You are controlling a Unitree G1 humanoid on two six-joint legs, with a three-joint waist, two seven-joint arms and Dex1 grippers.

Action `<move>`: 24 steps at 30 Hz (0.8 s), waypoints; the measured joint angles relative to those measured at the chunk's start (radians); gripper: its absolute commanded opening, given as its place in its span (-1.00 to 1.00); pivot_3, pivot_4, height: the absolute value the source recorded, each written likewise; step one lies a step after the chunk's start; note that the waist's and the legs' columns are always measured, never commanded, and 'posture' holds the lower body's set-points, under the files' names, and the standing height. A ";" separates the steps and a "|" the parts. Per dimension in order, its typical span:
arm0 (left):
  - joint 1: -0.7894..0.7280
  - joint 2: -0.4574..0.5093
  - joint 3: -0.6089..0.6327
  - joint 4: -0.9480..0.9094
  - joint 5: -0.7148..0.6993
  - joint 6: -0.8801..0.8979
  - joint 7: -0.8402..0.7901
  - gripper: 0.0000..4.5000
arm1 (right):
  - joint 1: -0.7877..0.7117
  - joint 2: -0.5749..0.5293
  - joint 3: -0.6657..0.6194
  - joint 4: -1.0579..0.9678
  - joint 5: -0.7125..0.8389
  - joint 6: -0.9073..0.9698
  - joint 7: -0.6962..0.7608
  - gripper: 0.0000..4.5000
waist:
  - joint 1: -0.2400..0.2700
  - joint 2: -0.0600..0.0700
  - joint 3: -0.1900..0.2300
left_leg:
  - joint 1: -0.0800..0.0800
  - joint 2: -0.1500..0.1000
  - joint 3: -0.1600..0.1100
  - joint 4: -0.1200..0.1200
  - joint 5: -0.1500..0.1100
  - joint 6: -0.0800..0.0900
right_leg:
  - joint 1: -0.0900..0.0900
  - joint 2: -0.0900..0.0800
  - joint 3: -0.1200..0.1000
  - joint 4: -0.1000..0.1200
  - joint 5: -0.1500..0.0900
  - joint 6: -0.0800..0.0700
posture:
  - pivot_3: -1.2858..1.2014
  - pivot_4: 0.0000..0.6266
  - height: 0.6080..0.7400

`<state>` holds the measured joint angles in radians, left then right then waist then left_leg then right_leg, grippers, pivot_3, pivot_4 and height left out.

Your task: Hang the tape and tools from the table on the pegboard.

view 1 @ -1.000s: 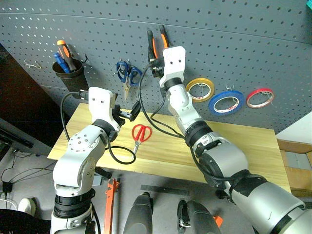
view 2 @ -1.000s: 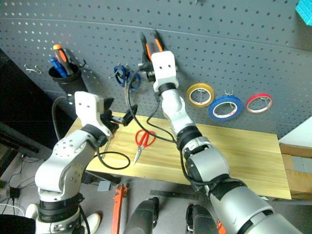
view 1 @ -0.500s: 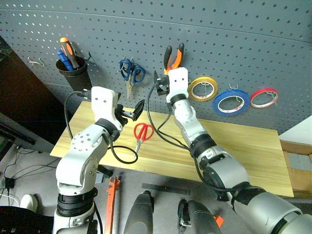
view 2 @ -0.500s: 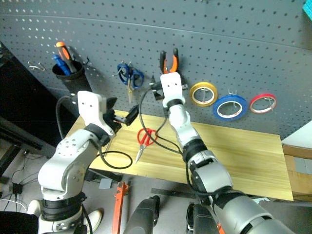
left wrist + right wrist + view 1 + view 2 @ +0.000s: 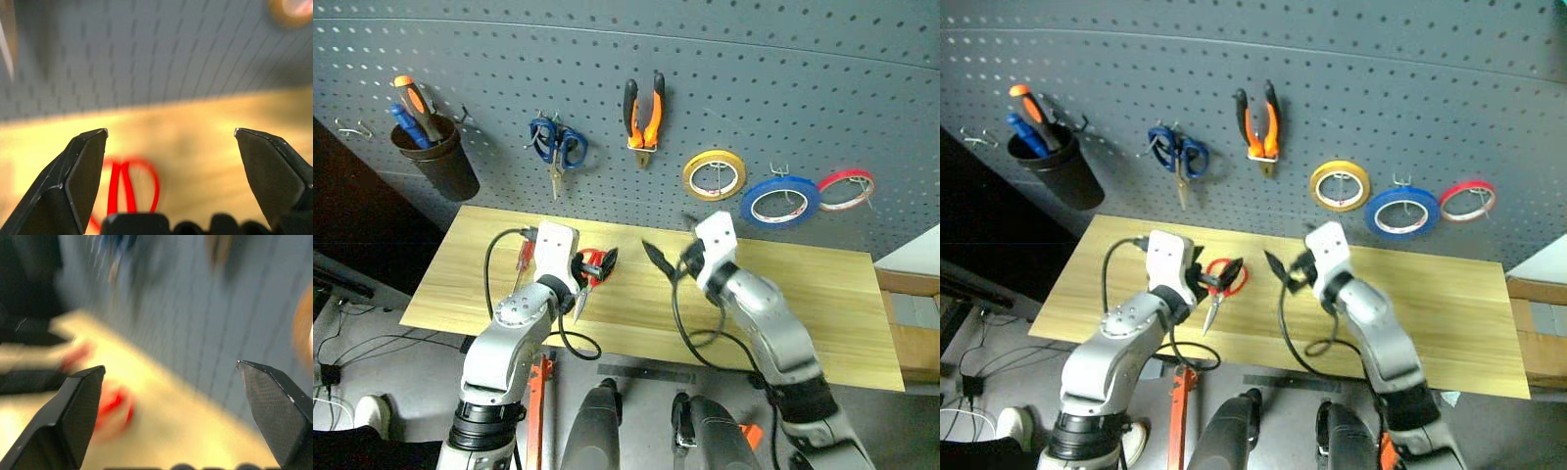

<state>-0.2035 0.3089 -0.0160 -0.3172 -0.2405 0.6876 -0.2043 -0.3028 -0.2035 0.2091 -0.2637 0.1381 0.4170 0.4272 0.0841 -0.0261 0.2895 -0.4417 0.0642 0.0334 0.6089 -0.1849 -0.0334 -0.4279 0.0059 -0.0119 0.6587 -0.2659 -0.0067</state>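
The orange-and-black pliers [image 5: 643, 113] hang on the pegboard [image 5: 803, 78], free of both grippers. The blue tape [image 5: 779, 204] hangs there too, between a yellow roll and a red one. Red-handled scissors [image 5: 590, 262] lie on the table [image 5: 822, 304], handles toward the pegboard. My left gripper [image 5: 595, 270] is open, low over the scissors' handles [image 5: 132, 178], fingers [image 5: 83, 171] on either side. My right gripper [image 5: 668, 250] hovers open and empty over the table's middle, just right of the scissors [image 5: 115, 406]. A slim red tool [image 5: 522, 258] lies behind my left wrist.
Blue-handled scissors [image 5: 556, 147] hang left of the pliers. A dark cup [image 5: 440, 162] with an orange-and-black screwdriver hangs at the far left. Yellow tape [image 5: 715, 175] and thin red tape [image 5: 847, 190] flank the blue roll. The table's right half is bare wood.
My right gripper opened and left the pliers hanging on the pegboard, then dropped back down over the table. My left gripper sank onto the red scissors. The camera view shifted.
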 measured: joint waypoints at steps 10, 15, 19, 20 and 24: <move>0.084 -0.011 -0.058 0.151 0.110 0.015 0.060 1.00 | 0.138 -0.266 0.046 -0.249 0.052 0.070 0.222 0.98 | -0.058 -0.004 0.032 | 0.003 0.000 0.000 0.000 0.000 0.000 | 0.001 0.000 0.001 0.002 0.000 0.000 | 0.04 0.19 1.00; 0.090 -0.005 -0.052 0.207 0.158 0.012 0.087 1.00 | 0.175 -0.339 0.067 -0.317 0.076 0.059 0.305 0.98 | -0.064 -0.006 0.040 | 0.004 0.000 0.001 0.000 0.000 0.000 | 0.001 0.000 0.001 0.002 -0.001 0.001 | 0.03 0.22 1.00; 0.085 -0.004 -0.038 0.224 0.171 0.002 0.094 1.00 | 0.176 -0.341 0.081 -0.326 0.080 0.056 0.319 0.98 | -0.064 -0.006 0.043 | 0.007 0.000 0.001 0.000 0.000 0.000 | 0.003 0.000 0.002 0.002 -0.001 0.001 | 0.02 0.25 1.00; 0.082 -0.004 -0.034 0.229 0.171 0.001 0.094 1.00 | 0.176 -0.341 0.083 -0.326 0.080 0.056 0.321 0.98 | -0.065 -0.006 0.044 | 0.007 0.000 0.001 0.000 0.000 0.000 | 0.003 0.000 0.002 0.002 -0.001 0.001 | 0.02 0.25 1.00; 0.073 -0.002 -0.022 0.242 0.172 0.002 0.087 0.82 | 0.164 -0.342 0.084 -0.326 0.083 0.056 0.328 1.00 | -0.067 -0.006 0.044 | 0.008 0.000 0.001 0.000 0.000 0.000 | 0.004 0.000 0.002 0.002 -0.001 0.001 | 0.02 0.25 1.00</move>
<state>-0.1302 0.3065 -0.0376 -0.0752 -0.0682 0.6895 -0.1177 -0.1388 -0.5454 0.2928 -0.5895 0.2207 0.4732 0.7557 0.0171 -0.0316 0.3336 -0.4341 0.0645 0.0349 0.6088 -0.1848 -0.0334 -0.4243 0.0060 -0.0101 0.6609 -0.2668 -0.0061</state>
